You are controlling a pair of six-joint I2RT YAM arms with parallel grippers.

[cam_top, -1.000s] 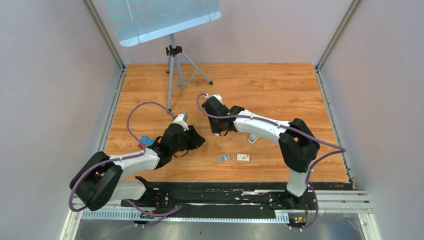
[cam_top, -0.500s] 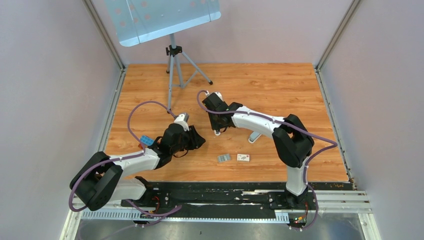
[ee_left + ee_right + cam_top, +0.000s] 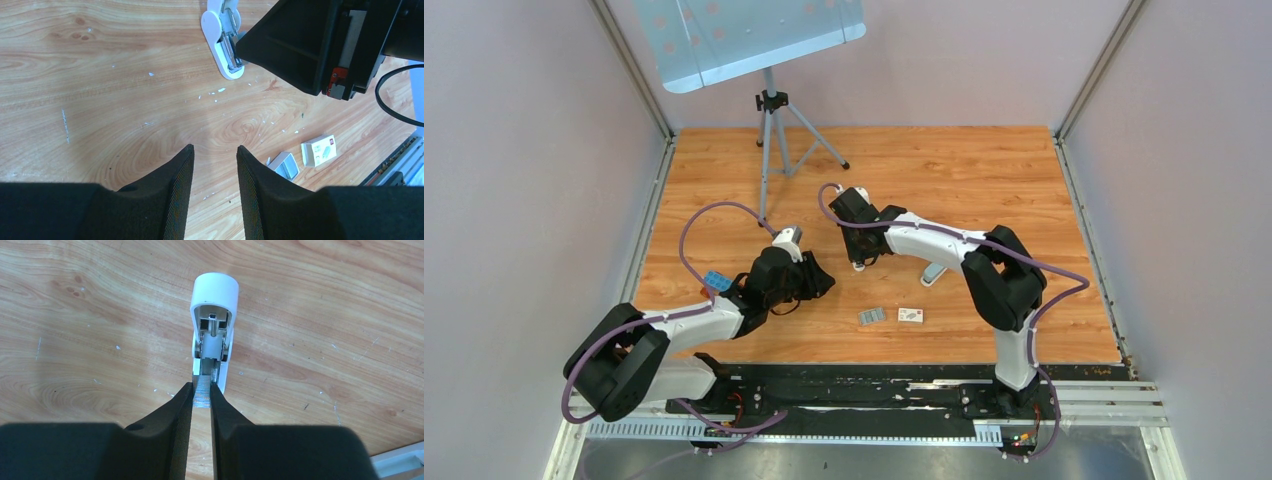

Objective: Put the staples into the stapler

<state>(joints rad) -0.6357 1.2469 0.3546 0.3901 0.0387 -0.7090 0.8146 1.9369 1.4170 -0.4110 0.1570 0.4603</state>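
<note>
Right gripper [image 3: 201, 386] clamped on a staple strip [image 3: 202, 393] at the open white stapler [image 3: 215, 295]. Left gripper [image 3: 215, 148] fingers apart above the table [image 3: 100, 100]

Mid-table: white plastic stapler [image 3: 214, 295], open, with thin grey metal strip [image 3: 203, 382] at one end, in my right gripper [image 3: 201, 390]. Nearer me, grey ridged staple block [image 3: 871, 316]; small white box [image 3: 911, 315] to its right.

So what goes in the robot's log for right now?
right claw: shut on grey metal strip at open stapler | left claw: open, empty | staples: on table
</note>
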